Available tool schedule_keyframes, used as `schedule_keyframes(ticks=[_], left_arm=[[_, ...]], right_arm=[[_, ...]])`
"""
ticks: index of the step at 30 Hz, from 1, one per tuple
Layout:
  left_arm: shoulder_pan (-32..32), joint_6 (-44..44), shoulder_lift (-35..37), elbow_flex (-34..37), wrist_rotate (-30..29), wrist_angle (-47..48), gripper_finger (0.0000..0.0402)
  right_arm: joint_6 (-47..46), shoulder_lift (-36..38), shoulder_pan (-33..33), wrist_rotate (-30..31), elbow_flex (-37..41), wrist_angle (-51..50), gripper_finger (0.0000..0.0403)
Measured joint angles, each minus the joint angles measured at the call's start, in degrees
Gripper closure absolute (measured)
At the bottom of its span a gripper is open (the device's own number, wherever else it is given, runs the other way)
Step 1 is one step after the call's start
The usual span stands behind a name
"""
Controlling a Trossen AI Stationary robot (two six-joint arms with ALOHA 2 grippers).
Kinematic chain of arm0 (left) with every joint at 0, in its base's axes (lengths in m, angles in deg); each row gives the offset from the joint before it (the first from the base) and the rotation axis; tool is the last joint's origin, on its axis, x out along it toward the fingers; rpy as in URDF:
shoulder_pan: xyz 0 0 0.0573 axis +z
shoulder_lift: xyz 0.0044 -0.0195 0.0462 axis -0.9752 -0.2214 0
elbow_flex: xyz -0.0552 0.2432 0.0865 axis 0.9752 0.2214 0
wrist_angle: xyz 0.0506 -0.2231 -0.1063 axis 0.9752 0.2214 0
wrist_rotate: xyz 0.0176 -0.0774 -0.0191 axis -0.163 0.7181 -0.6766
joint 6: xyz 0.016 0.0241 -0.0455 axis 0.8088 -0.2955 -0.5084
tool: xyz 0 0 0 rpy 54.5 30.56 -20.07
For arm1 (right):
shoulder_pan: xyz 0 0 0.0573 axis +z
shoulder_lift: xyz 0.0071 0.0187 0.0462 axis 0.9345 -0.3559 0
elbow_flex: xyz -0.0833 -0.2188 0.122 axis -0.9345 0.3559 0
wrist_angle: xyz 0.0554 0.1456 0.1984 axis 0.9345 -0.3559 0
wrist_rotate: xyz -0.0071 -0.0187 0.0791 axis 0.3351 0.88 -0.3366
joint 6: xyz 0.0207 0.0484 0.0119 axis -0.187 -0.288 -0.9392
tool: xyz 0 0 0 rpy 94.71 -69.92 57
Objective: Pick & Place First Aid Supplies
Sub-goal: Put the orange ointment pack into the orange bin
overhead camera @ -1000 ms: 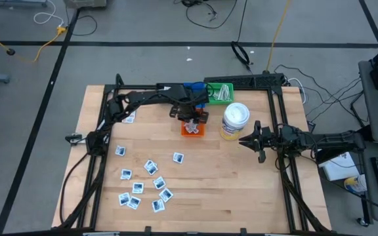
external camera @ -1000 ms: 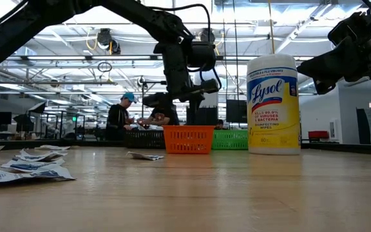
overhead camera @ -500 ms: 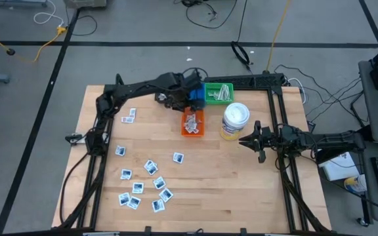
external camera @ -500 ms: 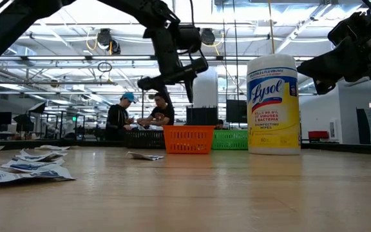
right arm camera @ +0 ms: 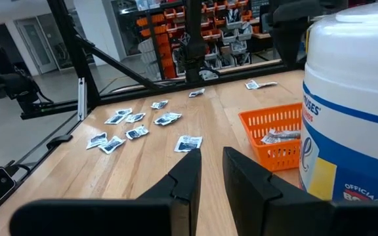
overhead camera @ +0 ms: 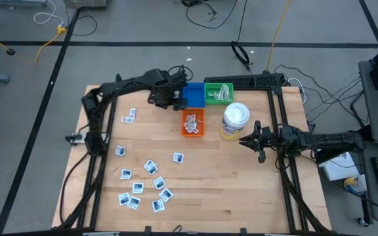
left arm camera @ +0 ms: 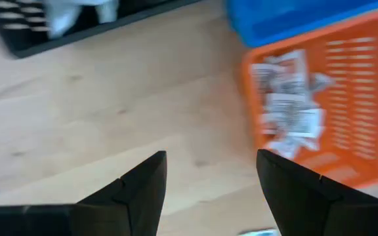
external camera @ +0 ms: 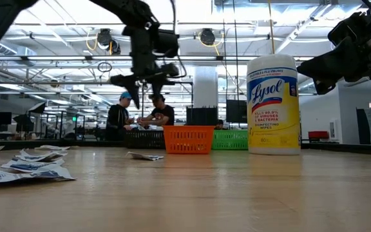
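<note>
Left gripper (overhead camera: 165, 98) up in the upper middle of the high view, just left of the blue bin (overhead camera: 193, 96), fingers spread and nothing between them. Hanging above bare wood clear of the orange basket (overhead camera: 193, 122), which looks like the gap between a drop and the next pick.

Packets in the orange basket (left arm camera: 287, 105): a small white heap, perhaps three or four, overlapping too much for a firm count.

Loose packets on the table (overhead camera: 142, 180), lower left of the high view: about eleven in the scatter, plus a pair (overhead camera: 129, 117) higher up near the left arm, likely left spread out for single picks.

Green bin (overhead camera: 219, 93) holding pale strips, number unclear. One wipes canister (overhead camera: 235, 121) standing right of the basket.

Right gripper (overhead camera: 247, 140) parked right of the canister, fingers close together with a narrow gap, pinching nothing, waiting.
</note>
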Motion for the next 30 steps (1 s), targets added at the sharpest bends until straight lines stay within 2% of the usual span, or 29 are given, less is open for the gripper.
schedule_keyframes(ticks=[8, 18, 25, 30], left_arm=[[5.09, 5.65, 10.07, 15.61, -0.73, -4.17, 0.0160], [14.99, 11.00, 21.60, 32.21, -0.78, -5.58, 0.0160], [22.38, 11.54, 27.25, 41.44, -1.26, -7.89, 0.0160], [25.08, 11.45, 28.60, 44.35, -3.94, -8.23, 0.0160]], right_arm=[[-0.01, 0.00, 0.00, 0.00, 0.01, 0.00, 0.0344], [-0.01, -0.01, 0.00, 0.02, 0.01, 0.00, 0.0344], [0.00, -0.02, 0.01, 0.02, -0.01, 0.00, 0.0344], [-0.01, -0.02, 0.02, 0.01, -0.01, 0.00, 0.0344]])
